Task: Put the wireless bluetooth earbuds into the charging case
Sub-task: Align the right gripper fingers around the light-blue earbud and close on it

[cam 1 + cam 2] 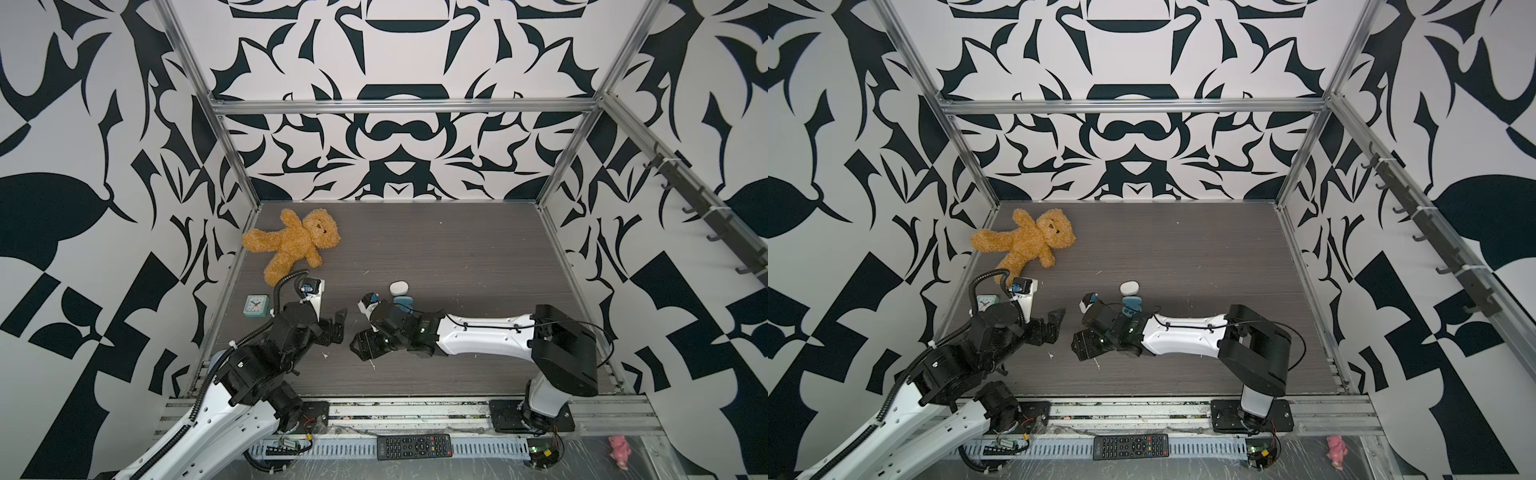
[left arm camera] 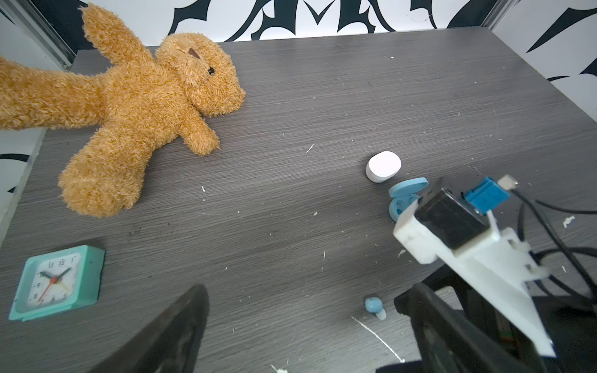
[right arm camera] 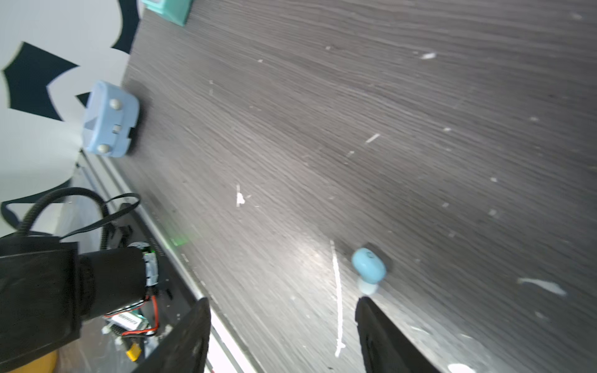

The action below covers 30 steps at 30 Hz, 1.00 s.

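On the dark table (image 2: 290,226), a light blue earbud (image 3: 368,266) is seen lying loose, just beyond one fingertip of the right gripper (image 3: 281,303). That gripper's jaws are held moderately apart, and nothing is clasped between them. Farther back the blue charging case (image 2: 405,197) is found open, partly hidden by the right wrist, so its sockets cannot be judged filled or empty. Just beside it a white case (image 2: 383,166) is seen closed. The left gripper (image 1: 338,326) is spread wide and empty. No other buds can be made out. The task is judged well short of done: this bud has yet to be grasped, carried and seated. A teddy bear (image 2: 139,106) and a clock (image 2: 55,282) are left aside.
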Motion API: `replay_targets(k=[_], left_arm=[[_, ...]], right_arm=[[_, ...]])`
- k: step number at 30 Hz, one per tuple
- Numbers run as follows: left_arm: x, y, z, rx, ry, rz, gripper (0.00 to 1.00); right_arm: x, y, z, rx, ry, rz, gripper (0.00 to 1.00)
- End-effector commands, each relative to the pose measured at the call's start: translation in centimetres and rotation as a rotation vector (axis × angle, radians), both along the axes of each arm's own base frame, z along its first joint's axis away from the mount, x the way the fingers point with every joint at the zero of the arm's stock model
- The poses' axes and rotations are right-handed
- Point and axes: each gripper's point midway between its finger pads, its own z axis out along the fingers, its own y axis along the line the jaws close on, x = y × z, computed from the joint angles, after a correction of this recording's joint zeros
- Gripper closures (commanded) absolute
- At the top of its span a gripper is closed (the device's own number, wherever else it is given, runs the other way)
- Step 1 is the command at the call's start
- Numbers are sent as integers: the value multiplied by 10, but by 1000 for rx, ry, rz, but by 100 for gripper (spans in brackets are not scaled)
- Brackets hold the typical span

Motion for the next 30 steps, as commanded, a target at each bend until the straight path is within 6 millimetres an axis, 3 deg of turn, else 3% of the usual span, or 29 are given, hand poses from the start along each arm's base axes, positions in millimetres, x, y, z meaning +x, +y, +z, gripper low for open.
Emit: replay_targets(k=[1,11,30], left_arm=[[0,0,-2,-4,1,4,1],[0,-1,-2,-4,5,-4,1],[0,-2,-2,-9,4,-10,1]], right_arm=[[12,-11,-9,-48,-1,-36,27],[5,-6,-33,-69,91,-25,29],[-11,13,-43,7,217,-19,30]])
